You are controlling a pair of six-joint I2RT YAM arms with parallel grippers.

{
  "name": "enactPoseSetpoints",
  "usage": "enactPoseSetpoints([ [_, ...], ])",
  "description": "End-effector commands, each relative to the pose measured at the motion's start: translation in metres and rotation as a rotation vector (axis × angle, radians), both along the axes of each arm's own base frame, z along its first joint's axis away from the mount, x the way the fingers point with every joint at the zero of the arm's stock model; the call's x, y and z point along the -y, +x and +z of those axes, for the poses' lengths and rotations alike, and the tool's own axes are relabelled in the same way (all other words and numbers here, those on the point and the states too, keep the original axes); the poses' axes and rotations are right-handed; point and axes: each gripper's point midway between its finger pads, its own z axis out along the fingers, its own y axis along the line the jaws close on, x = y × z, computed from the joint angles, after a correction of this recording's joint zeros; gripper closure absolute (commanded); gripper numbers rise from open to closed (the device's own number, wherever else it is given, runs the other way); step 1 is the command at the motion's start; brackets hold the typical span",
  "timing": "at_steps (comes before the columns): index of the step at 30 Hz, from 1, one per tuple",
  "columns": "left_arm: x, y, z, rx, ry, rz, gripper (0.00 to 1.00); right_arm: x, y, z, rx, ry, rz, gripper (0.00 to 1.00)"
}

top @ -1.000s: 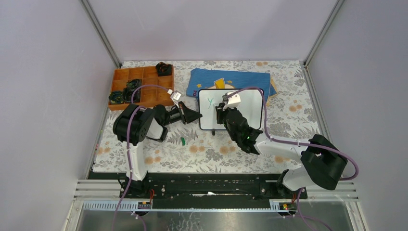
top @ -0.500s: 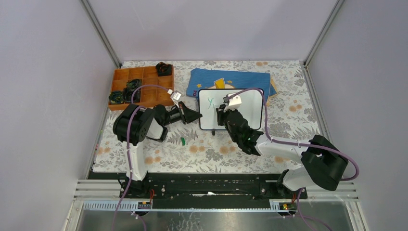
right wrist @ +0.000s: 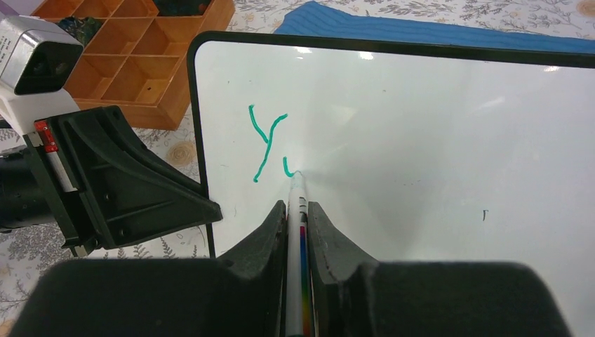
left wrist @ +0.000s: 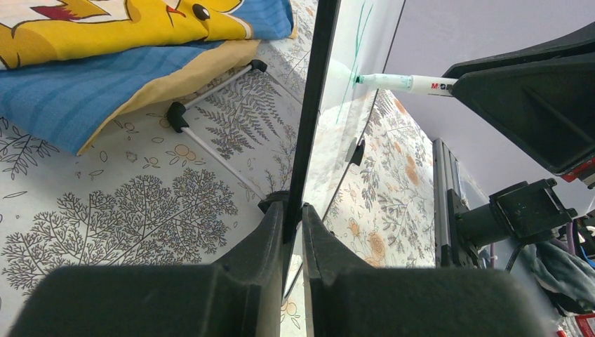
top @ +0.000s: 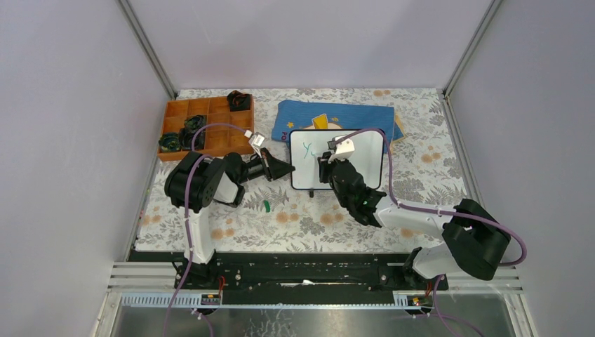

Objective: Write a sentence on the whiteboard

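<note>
1. Against the earlier top view, the right arm (top: 414,214) sits slightly farther right. The left arm (top: 203,182) and the board (top: 365,151) have not moved.
2. Writing (right wrist: 265,140) so far is one green "Y" plus one short hooked stroke just right of its foot, at the upper left of the board's face.
3. Right gripper (right wrist: 298,210): jaws clamped on one marker (right wrist: 297,188), tip touching the board at the hooked stroke.
4. Left gripper (left wrist: 293,217): jaws pinched on the board's left rim. The board is propped at mid-table, in front of the cloth (top: 351,112).
5. Hidden: the marker barrel is mostly buried between the right fingers. From above, the right gripper covers the board's lower middle. The cloth's near edge lies behind the board.
6. Count: two arms, one board, one marker, one cloth, one tray (top: 207,126). The dark items in its cells are too small to identify.
7. One small green bit (top: 266,206) lies on the table near the left arm; I cannot tell what it is.
</note>
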Motion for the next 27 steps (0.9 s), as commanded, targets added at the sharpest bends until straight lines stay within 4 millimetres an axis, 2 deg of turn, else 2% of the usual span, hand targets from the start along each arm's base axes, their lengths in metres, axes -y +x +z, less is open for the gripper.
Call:
enactPoseSetpoints([
  [1,0.002,-0.008,-0.014,-0.041,0.032,-0.009,1.00,0.009,0.009,0.025,0.054,0.034,-0.048,1.00],
  [14,0.002,-0.009,-0.016,-0.044,0.038,-0.011,1.00,0.003,0.014,0.036,0.076,0.046,-0.035,1.00],
  [27,0.002,-0.009,-0.015,-0.043,0.038,-0.012,1.00,-0.008,0.016,0.036,0.074,0.050,-0.005,1.00],
])
